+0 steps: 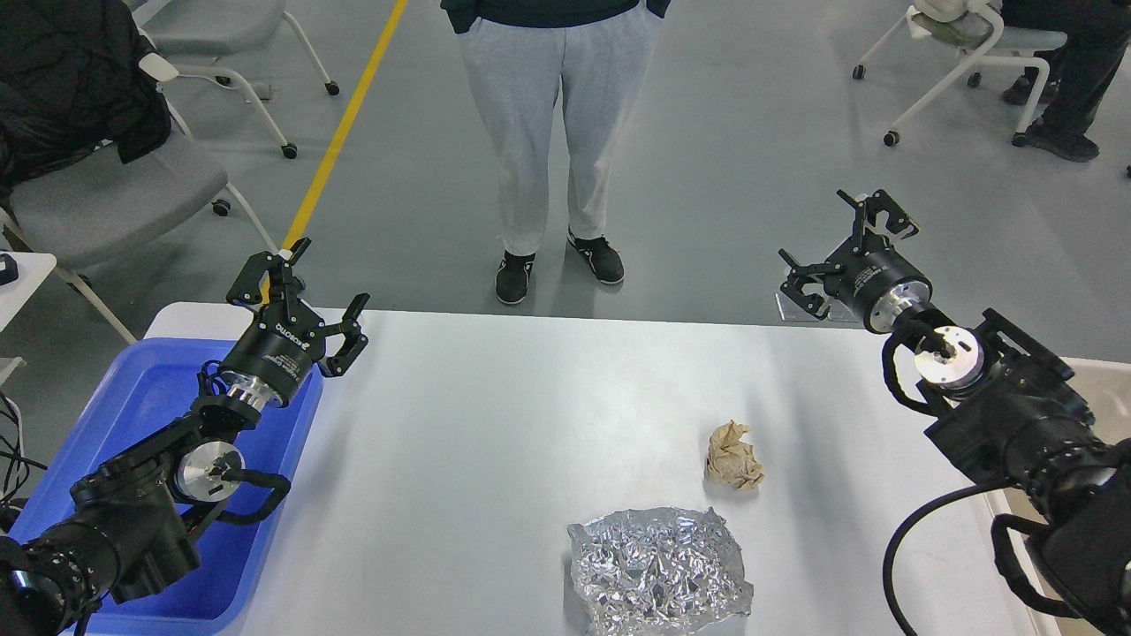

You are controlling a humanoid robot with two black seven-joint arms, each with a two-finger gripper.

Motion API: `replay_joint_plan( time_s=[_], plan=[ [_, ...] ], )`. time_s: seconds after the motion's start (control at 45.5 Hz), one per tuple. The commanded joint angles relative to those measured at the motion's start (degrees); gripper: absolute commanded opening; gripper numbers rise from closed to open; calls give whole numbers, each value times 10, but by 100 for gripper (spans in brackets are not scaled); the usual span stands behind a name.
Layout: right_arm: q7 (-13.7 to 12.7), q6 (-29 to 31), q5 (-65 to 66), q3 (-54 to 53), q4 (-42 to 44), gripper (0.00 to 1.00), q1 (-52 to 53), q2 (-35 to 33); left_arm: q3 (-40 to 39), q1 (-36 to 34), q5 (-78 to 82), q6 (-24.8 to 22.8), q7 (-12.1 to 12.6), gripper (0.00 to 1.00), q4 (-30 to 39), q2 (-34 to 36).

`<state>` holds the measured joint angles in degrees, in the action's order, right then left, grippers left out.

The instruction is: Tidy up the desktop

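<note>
The white desktop (495, 424) fills the middle of the head view. A crumpled tan paper ball (733, 455) lies right of centre. A crumpled sheet of silver foil (658, 570) lies near the front edge. My left gripper (305, 296) is open and empty above the table's far left corner, beside the blue tray. My right gripper (844, 247) is open and empty above the table's far right edge, well away from the paper ball.
A blue plastic tray (132, 415) sits at the table's left end under my left arm. A beige bin (1100, 389) shows at the right edge behind my right arm. A person (557, 132) stands beyond the far edge. Chairs (106, 194) stand at the left and back right.
</note>
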<state>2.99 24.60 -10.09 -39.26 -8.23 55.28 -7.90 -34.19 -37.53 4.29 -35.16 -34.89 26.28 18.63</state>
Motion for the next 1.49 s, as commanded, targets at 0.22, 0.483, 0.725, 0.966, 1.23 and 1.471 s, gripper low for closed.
replay_joint_plan(
  time_s=[0.22, 0.483, 0.725, 0.966, 1.23, 1.471],
  plan=[
    [1, 27, 4, 7, 1, 100, -4, -36, 0, 0, 0, 0, 0, 100, 0, 0],
    [117, 102, 4, 9, -6, 100, 5, -94, 0, 0, -1, 0, 0, 100, 0, 0],
    [135, 140, 14, 96, -37, 100, 9, -128, 0, 0, 0, 0, 0, 100, -1, 0],
    [135, 135, 89, 210, -116, 100, 54, -186, 0, 0, -1, 0, 0, 100, 0, 0],
    [127, 18, 185, 217, -423, 100, 88, -327, 0, 0, 0, 0, 0, 100, 0, 0],
    [107, -103, 279, 217, -676, 100, 77, -439, 0, 0, 0, 0, 0, 100, 0, 0]
  ],
)
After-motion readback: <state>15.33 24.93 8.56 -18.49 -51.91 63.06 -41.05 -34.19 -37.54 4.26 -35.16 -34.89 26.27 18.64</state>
